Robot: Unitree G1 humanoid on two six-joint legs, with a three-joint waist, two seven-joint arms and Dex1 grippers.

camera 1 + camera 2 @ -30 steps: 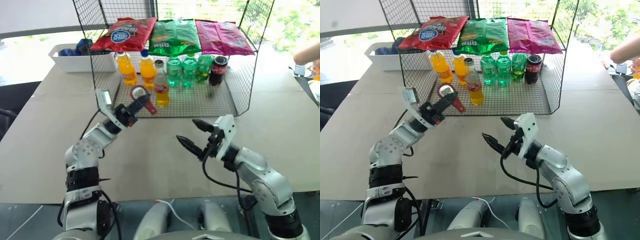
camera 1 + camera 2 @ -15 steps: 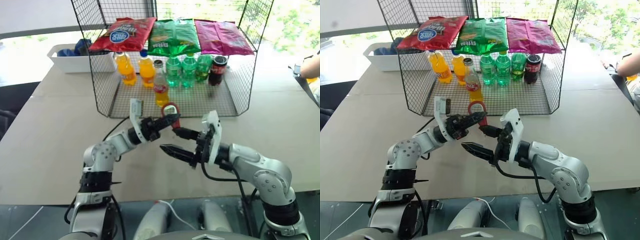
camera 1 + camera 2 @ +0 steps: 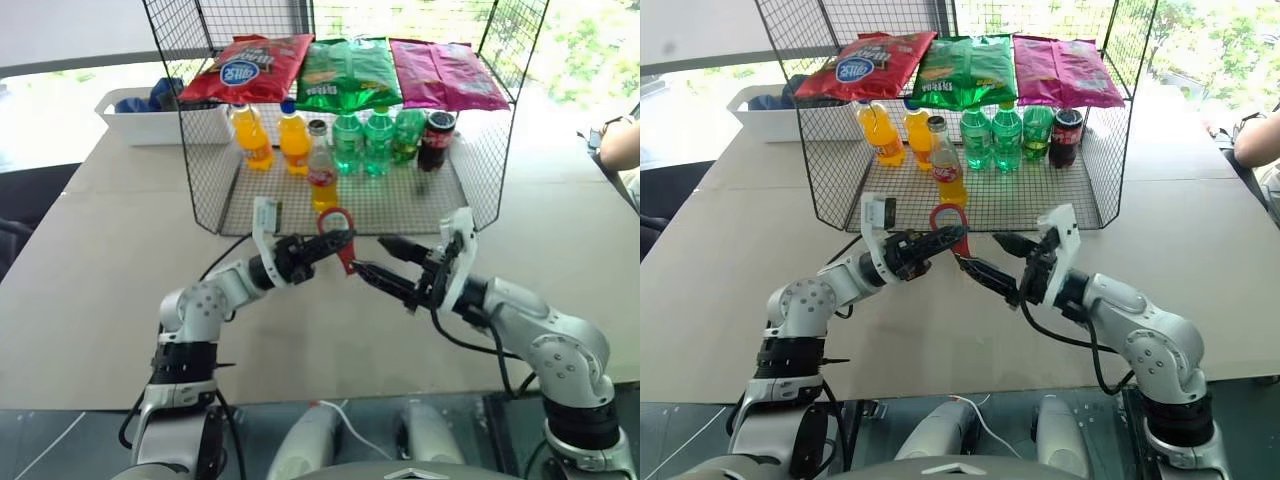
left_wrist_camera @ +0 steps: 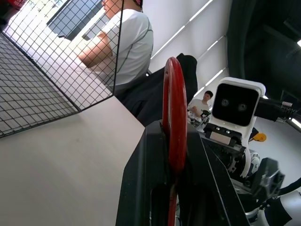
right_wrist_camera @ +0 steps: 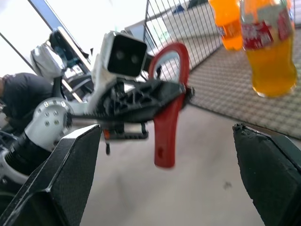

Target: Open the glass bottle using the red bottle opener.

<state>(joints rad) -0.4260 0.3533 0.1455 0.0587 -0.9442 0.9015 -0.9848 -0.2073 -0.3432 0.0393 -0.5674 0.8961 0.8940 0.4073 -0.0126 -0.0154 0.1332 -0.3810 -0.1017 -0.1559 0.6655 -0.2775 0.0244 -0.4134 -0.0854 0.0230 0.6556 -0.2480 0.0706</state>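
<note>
The left gripper (image 3: 335, 243) is shut tight on the small flat red bottle opener with a round ring head (image 3: 338, 238); it holds the opener in the air above the pale table top (image 3: 90, 270), in front of the black wire cage shelf (image 3: 480, 190); the ring points up and the short handle hangs down under the black fingers (image 5: 141, 96); in the left wrist view the opener (image 4: 174, 127) is seen thin, edge on, squeezed between the two fingers.

The right gripper (image 3: 385, 258) is wide open and holds nothing; its two black fingers (image 3: 400, 247) point at the opener from the right; the lower finger tip is just beside the handle, and I cannot tell if it touches.

The small clear glass bottle of orange-yellow drink with a red label band (image 3: 321, 170) stands upright on the cage floor, near the front, with its little metal cap still on; it is behind the opener and apart from both grippers; two taller orange plastic bottles (image 3: 252, 135) stand just behind it to the left; green bottles (image 3: 364, 140) and a dark bottle (image 3: 436, 140) stand to its right.

Three snack bags, red (image 3: 245, 68), green (image 3: 348, 72) and pink (image 3: 445, 72), lie on top of the cage; a white tub (image 3: 150, 120) sits on the table to the left of the cage; a person's arm (image 3: 620, 145) shows at the right edge.
</note>
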